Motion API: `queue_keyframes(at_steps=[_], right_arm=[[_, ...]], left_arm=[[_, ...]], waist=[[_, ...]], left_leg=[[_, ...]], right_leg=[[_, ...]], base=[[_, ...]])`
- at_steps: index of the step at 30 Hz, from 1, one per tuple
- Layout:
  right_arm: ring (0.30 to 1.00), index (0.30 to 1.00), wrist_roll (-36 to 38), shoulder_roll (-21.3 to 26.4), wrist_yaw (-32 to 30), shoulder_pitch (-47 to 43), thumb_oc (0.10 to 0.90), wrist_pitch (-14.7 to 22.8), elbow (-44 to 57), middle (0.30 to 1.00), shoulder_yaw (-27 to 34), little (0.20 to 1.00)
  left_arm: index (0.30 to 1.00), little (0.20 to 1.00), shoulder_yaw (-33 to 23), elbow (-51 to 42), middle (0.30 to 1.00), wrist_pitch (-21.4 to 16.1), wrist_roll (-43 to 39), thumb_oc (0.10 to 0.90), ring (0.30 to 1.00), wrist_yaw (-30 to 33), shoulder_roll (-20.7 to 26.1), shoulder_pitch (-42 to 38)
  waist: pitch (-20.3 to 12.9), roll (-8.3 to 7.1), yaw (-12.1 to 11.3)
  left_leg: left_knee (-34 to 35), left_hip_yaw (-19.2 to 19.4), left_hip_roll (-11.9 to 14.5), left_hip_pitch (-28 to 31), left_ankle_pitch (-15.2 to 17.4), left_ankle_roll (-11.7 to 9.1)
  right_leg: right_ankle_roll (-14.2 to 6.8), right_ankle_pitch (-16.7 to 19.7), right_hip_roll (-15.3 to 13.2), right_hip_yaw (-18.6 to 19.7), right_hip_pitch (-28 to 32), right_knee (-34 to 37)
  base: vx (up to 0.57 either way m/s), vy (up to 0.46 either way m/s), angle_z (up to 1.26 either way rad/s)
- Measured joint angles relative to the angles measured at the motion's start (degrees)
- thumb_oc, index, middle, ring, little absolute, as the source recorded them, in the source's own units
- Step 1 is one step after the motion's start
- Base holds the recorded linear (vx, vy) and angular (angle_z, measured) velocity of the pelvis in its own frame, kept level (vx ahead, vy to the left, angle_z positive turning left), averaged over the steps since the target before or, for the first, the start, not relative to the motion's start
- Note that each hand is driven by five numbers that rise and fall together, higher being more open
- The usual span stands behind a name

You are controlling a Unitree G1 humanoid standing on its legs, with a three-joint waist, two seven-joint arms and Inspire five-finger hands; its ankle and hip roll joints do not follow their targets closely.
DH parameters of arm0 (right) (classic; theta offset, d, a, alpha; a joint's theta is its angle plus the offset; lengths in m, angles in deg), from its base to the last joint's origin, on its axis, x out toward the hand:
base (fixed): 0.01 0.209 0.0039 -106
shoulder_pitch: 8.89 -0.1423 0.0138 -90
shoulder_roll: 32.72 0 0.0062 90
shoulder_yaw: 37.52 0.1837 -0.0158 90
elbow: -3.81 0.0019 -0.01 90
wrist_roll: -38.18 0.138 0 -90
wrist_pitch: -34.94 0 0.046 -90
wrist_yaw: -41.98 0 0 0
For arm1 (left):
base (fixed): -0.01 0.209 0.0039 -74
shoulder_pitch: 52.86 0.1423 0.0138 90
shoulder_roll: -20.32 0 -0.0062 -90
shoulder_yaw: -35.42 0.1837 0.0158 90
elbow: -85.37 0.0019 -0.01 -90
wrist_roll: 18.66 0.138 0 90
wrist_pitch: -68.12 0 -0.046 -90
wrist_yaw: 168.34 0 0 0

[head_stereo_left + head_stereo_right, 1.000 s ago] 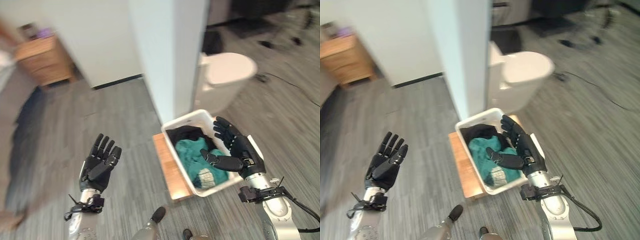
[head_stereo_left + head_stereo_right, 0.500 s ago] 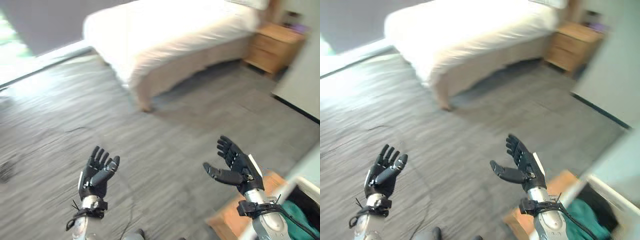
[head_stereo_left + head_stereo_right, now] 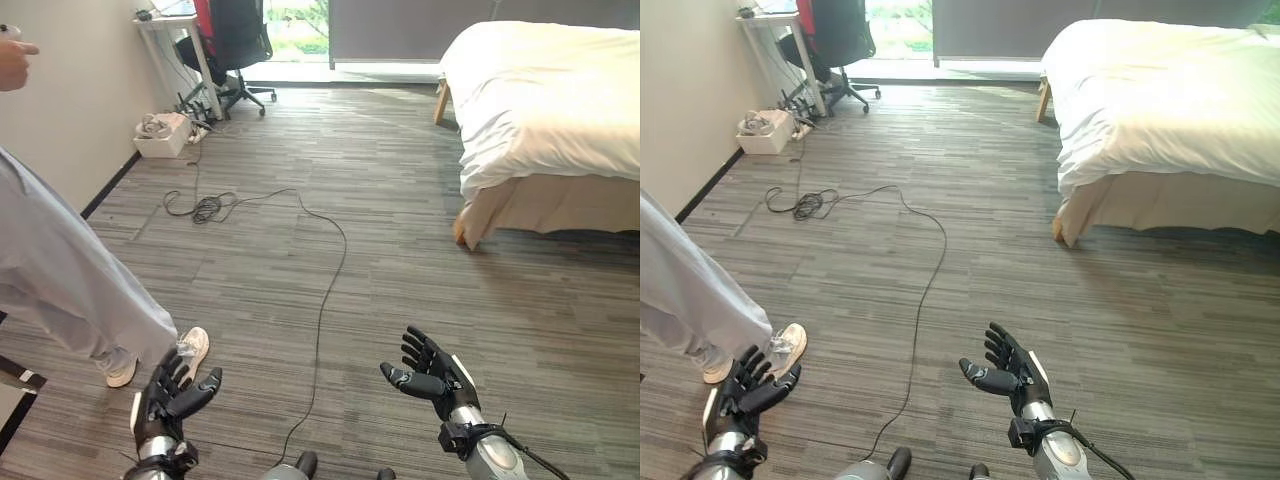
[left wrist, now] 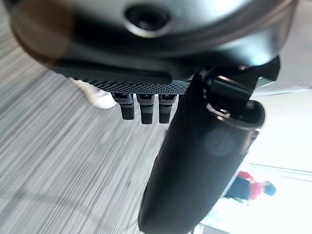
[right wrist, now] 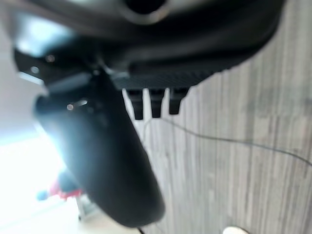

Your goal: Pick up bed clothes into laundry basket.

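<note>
- The left robot hand (image 3: pixel 170 395) hangs low over the grey wood-grain floor (image 3: pixel 380 240), fingers spread and relaxed, holding nothing; its wrist view shows straight fingertips with bare floor past them.
- The right robot hand (image 3: pixel 432 368) is likewise released, palm turned inward, thumb standing apart from the fingers, nothing between them.
- A thin black cable (image 3: pixel 325 290) runs along the floor between the two hands and ends in a coil nearer the beige wall.
- A person in light trousers with a white shoe (image 3: pixel 190 350) stands just beside the left robot hand.
- The task's things would lie on the white-sheeted bed with a tan base (image 3: pixel 545 90), well apart from both hands at the far right of the floor. From here I cannot make out any loose garment on it.
- Judged step: empty-handed approach to the bed for another piece of clothing.
- The next move calls for walking closer to the bed's near corner, spotting a garment, then reaching with open fingers, keeping clear of the cable and the person.
</note>
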State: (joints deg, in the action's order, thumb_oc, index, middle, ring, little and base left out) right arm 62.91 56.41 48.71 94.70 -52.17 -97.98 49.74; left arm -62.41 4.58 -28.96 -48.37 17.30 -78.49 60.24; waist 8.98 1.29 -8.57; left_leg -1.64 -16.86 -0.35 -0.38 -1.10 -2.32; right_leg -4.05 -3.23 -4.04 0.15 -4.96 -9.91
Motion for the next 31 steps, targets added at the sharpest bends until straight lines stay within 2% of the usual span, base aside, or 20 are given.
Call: queue_keyframes(at_steps=[3, 7, 15, 18, 19, 20, 21, 22, 23, 25, 26, 27, 28, 31], right_arm=[[0.900, 0.900, 0.32, 0.15, -0.50, 1.39, 0.800, -0.19, 0.00, 0.900, 0.58, 0.900], [0.900, 0.900, 0.51, 0.10, -0.99, 1.73, 0.800, -0.19, 0.00, 0.900, 1.00, 0.900], [0.900, 0.900, 0.47, -0.03, -0.94, 2.44, 0.800, -0.18, -0.13, 0.900, 0.83, 0.900], [0.900, 0.900, 0.86, -0.15, -0.96, 1.43, 0.800, 0.28, -3.62, 0.900, -0.23, 0.900], [0.900, 0.900, 0.68, -0.13, -0.80, 0.66, 0.800, 1.18, -7.77, 0.900, -0.93, 0.900], [0.900, 0.900, 0.26, 0.06, -0.93, -5.20, 0.800, 1.48, -21.50, 0.900, -3.46, 0.900], [0.900, 0.900, -0.41, -0.02, -1.68, -8.72, 0.800, -0.29, -30.71, 0.900, -4.81, 0.900], [0.900, 0.900, -2.29, -0.31, -2.18, -12.79, 0.800, -0.47, -41.73, 0.900, -6.40, 0.900], [0.900, 0.900, -3.99, -1.14, -3.00, -15.31, 0.800, -2.27, -49.67, 0.900, -7.03, 0.900], [0.900, 0.900, -7.04, -2.83, -3.48, -16.47, 0.800, -2.33, -60.22, 0.900, -7.53, 0.900], [0.900, 0.900, -7.89, -3.21, -3.64, -16.20, 0.800, -2.51, -62.60, 0.900, -7.60, 0.900], [0.900, 0.900, -8.91, -3.19, -3.89, -15.84, 0.800, -2.35, -67.50, 0.900, -6.01, 0.900], [0.900, 0.900, -8.91, -3.42, -4.53, -16.50, 0.800, -2.12, -69.27, 0.900, -4.88, 0.900], [0.900, 0.900, -13.51, -4.00, -5.46, -16.34, 0.800, -1.96, -68.26, 0.900, -6.55, 0.900]], left_arm=[[0.900, 0.900, 3.21, -0.04, 0.900, 0.07, -0.79, 0.800, 0.900, -0.97, -1.35, -0.63], [0.900, 0.900, 3.84, -0.15, 0.900, 0.07, -1.83, 0.800, 0.900, -1.09, -1.32, -2.68], [0.900, 0.900, 3.29, -0.16, 0.900, 0.06, -1.90, 0.800, 0.900, -0.69, -0.95, -2.82], [0.900, 0.900, 3.77, 1.28, 0.900, -0.06, -1.67, 0.800, 0.900, -0.19, -0.60, -3.02], [0.900, 0.900, 4.30, 4.14, 0.900, -0.41, -1.27, 0.800, 0.900, -0.22, 0.09, -3.85], [0.900, 0.900, 6.10, 14.15, 0.900, -0.61, 0.22, 0.800, 0.900, -0.53, 2.34, -7.36], [0.900, 0.900, 7.28, 21.76, 0.900, 0.84, 0.64, 0.800, 0.900, -0.40, 3.08, -10.64], [0.900, 0.900, 7.85, 32.26, 0.900, 0.74, 0.97, 0.800, 0.900, -0.99, 3.00, -14.74], [0.900, 0.900, 7.83, 40.83, 0.900, 2.49, 1.48, 0.800, 0.900, -0.65, 2.60, -17.40], [0.900, 0.900, 7.90, 54.55, 0.900, 3.41, 3.56, 0.800, 0.900, -0.85, 2.34, -19.55], [0.900, 0.900, 8.06, 57.87, 0.900, 3.88, 4.33, 0.800, 0.900, -0.97, 2.27, -19.55], [0.900, 0.900, 8.51, 65.34, 0.900, 4.09, 6.30, 0.800, 0.900, -1.48, 2.02, -19.97], [0.900, 0.900, 6.99, 69.29, 0.900, 4.85, 6.14, 0.800, 0.900, -1.49, 2.51, -20.86], [0.900, 0.900, 7.79, 71.77, 0.900, 6.23, 11.79, 0.800, 0.900, -1.39, 3.91, -18.89]], waist=[[-0.92, -0.71, 0.91], [-1.77, -1.58, 3.00], [-1.99, -1.33, 3.03], [-2.05, -1.34, 3.14], [-2.13, -1.36, 3.23], [-3.21, -1.45, 3.26], [-3.97, -1.33, 3.15], [-4.51, -1.16, 3.04], [-4.79, -1.11, 3.04], [-5.03, -1.44, 3.11], [-5.20, -1.53, 3.18], [-5.34, -1.73, 3.38], [-5.54, -1.93, 3.12], [-6.75, -2.19, 3.90]], left_leg=[[2.01, 0.35, 1.42, 2.44, -0.12, -0.20], [3.18, -0.22, 2.03, 3.43, -0.22, -0.35], [4.17, -0.90, 1.96, 4.20, -0.27, -0.42], [4.15, -0.87, 1.80, 4.52, -0.27, -0.41], [4.01, -0.82, 1.70, 4.57, -0.28, -0.42], [4.06, -0.68, 1.57, 4.98, -0.23, -0.42], [4.14, -0.62, 1.48, 5.07, -0.23, -0.43], [4.21, -0.45, 1.56, 5.12, -0.23, -0.44], [4.28, -0.21, 1.48, 5.16, -0.24, -0.43], [4.48, 0.09, 1.52, 5.32, -0.25, -0.43], [4.60, 0.09, 1.55, 5.45, -0.26, -0.42], [5.05, 0.56, 1.63, 5.74, -0.28, -0.39], [5.16, 0.62, 1.67, 5.93, -0.29, -0.38], [6.01, 0.63, 1.89, 6.61, -0.32, -0.44]], right_leg=[[0.47, 1.47, 1.27, -0.11, 3.24, 4.04], [0.74, 2.14, 1.74, -0.88, 5.21, 6.33], [0.85, 2.55, 1.59, -1.48, 6.45, 8.24], [0.87, 2.70, 1.47, -1.45, 6.80, 8.28], [0.79, 2.84, 1.46, -1.47, 6.88, 8.33], [0.66, 2.80, 1.51, -1.35, 7.24, 8.39], [0.39, 2.60, 1.44, -1.34, 7.25, 8.54], [0.20, 2.50, 1.30, -1.26, 7.33, 8.75], [0.15, 2.64, 1.13, -1.14, 7.36, 9.00], [0.20, 2.78, 0.89, -1.05, 7.48, 9.38], [0.23, 2.84, 0.90, -1.06, 7.63, 9.63], [0.35, 3.26, 0.86, -0.82, 7.86, 10.48], [0.45, 3.76, 0.90, -0.95, 8.38, 11.19], [0.55, 4.74, 1.07, -1.26, 9.73, 13.16]], base=[[0.01, -0.074, -0.11], [-0.01, -0.023, 0.05], [0.00, -0.010, 0.05], [0.00, 0.000, 0.00], [-0.03, -0.010, -0.03], [0.00, 0.000, 0.00], [0.00, 0.000, 0.00], [0.00, 0.000, 0.00], [0.02, 0.007, -0.06], [0.03, 0.002, -0.07], [0.04, -0.005, -0.10], [0.05, -0.005, -0.12], [0.06, -0.007, -0.17], [0.07, -0.007, 0.04]])
